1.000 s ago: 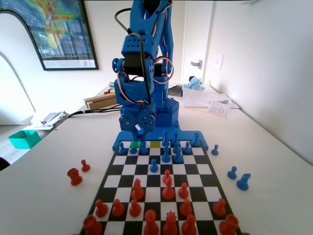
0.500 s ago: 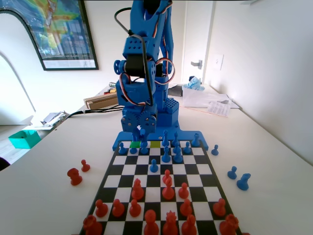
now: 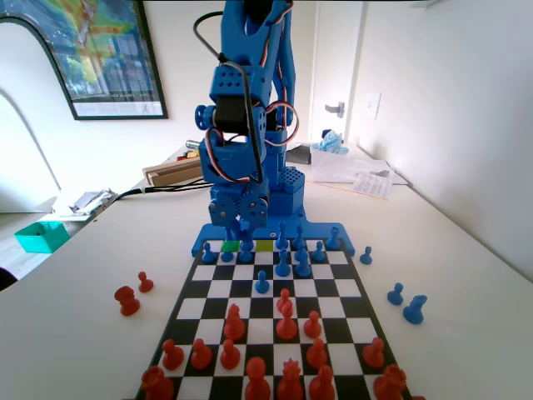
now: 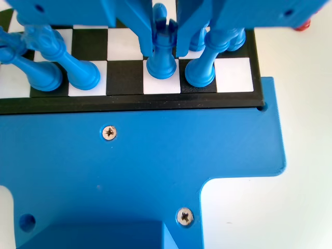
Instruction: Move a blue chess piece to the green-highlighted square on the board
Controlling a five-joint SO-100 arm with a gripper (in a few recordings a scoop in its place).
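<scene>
My gripper (image 3: 241,227) hangs low over the far row of the board (image 3: 350,287), just in front of the blue base. In the wrist view my gripper (image 4: 165,49) has a jaw pressed close on either side of the head of a blue chess piece (image 4: 162,62). That piece's foot is at a white square of the edge row; I cannot tell whether it is lifted. In the fixed view the piece (image 3: 246,247) sits between a green square (image 3: 231,245) and a yellow-green square (image 3: 264,245). More blue pieces (image 4: 199,72) crowd both sides.
Red pieces (image 3: 286,321) fill the near half of the board. Off the board, blue pieces (image 3: 414,308) lie at the right and red ones (image 3: 127,300) at the left. A teal box (image 3: 40,236) sits far left, and papers (image 3: 358,175) far right.
The gripper and wrist have eased a little to the right. The blue piece under them has hardly shifted.
</scene>
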